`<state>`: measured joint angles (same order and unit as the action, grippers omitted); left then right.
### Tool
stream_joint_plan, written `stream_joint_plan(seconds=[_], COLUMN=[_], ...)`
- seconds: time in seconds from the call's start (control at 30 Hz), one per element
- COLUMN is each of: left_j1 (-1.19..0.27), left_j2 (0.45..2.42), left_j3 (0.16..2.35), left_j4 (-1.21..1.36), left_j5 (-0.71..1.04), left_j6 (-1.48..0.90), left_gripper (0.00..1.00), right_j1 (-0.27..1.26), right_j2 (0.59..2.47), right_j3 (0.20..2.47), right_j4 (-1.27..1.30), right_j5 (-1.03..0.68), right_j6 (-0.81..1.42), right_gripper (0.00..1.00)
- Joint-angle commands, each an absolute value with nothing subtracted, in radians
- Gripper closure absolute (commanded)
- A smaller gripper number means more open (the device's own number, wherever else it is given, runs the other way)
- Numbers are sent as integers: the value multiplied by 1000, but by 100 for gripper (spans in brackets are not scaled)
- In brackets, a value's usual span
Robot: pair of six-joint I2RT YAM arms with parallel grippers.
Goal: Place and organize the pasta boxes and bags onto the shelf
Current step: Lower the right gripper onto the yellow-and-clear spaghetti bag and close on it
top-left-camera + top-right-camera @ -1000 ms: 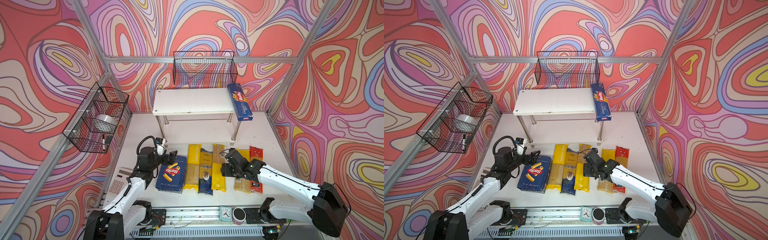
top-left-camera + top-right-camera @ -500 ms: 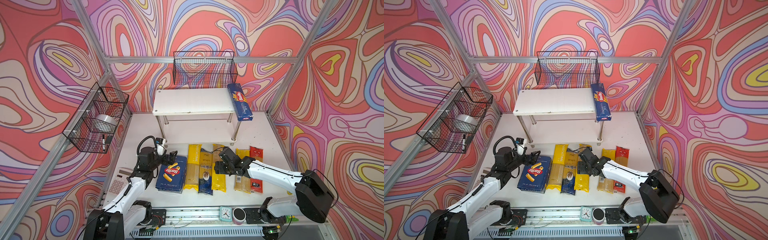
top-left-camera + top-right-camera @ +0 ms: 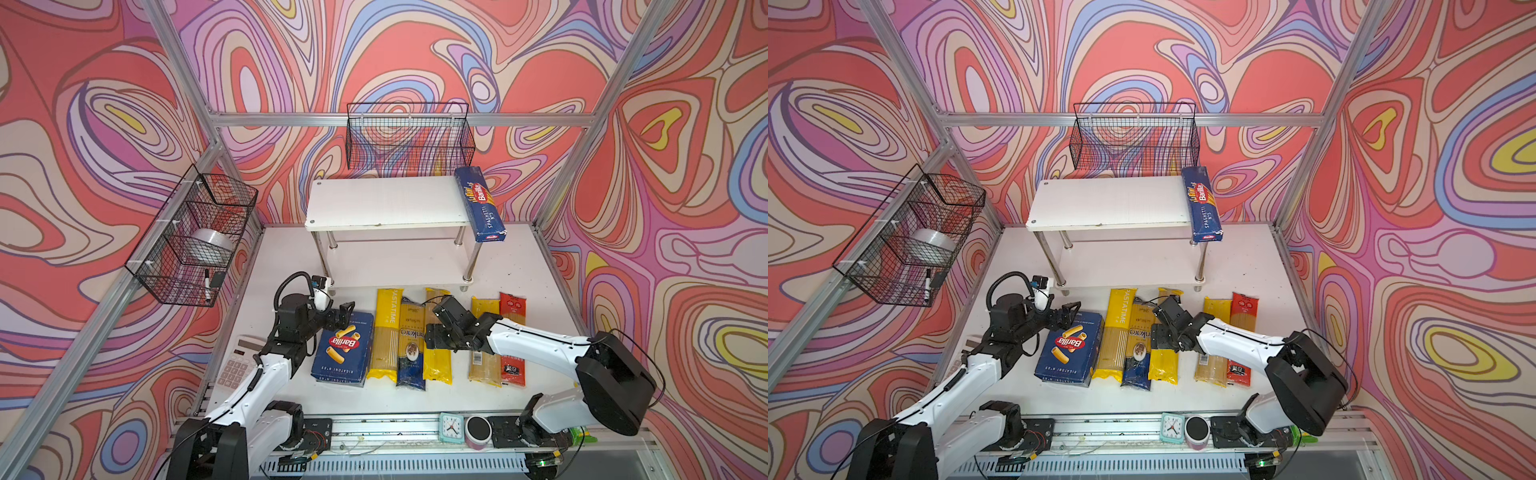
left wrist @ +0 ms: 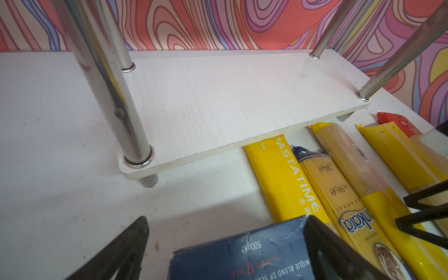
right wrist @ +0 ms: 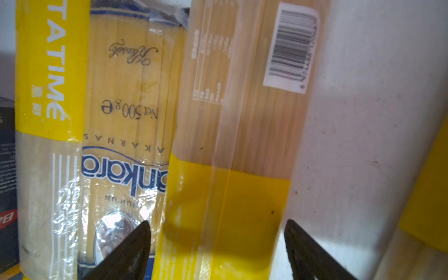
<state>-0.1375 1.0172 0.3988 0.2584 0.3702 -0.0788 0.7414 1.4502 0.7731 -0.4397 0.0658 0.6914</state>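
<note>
Closest to me, six packs lie in a row on the surface point(image 3: 519, 266), so I judge the job barely begun; my left tool point(image 3: 341, 316) stands open at the far end of the rigatoni box point(image 3: 344, 350), gripping nothing; beside that box lie the PASTATIME bag point(image 3: 386, 332), the dark blue bag point(image 3: 410, 353), then a yellow bag point(image 5: 225, 145) with a clear window and a barcode label; my right tool point(image 5: 217, 221) straddles it, jaws spread wider than the pack, not pinching; further right lie another yellow bag point(image 3: 484, 357) and the red bag point(image 3: 513, 332); beyond, the shelf point(image 3: 382, 203) has a bare lower board point(image 4: 218, 101); only the spaghetti box point(image 3: 480, 203) lies on top, at the right end, overhanging the front edge.
</note>
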Motion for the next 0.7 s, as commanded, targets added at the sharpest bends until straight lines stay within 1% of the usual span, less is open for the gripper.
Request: stream_joint_plan(seconds=[0.0, 0.5, 0.67], left_j1=[-141, -140, -141], left_j2=[1022, 1027, 1029], left_j3=[425, 428, 429], left_j4=[261, 259, 259], left_j5=[377, 379, 377], left_j6=[-72, -71, -72], left_gripper=[0, 0, 0], right_j1=[750, 750, 750], right_j2=[1473, 1533, 1516], right_j3=[769, 754, 737], right_j4=[-422, -481, -480], right_j5=[73, 118, 127], right_j6=[698, 746, 747], right_gripper=[11, 11, 11])
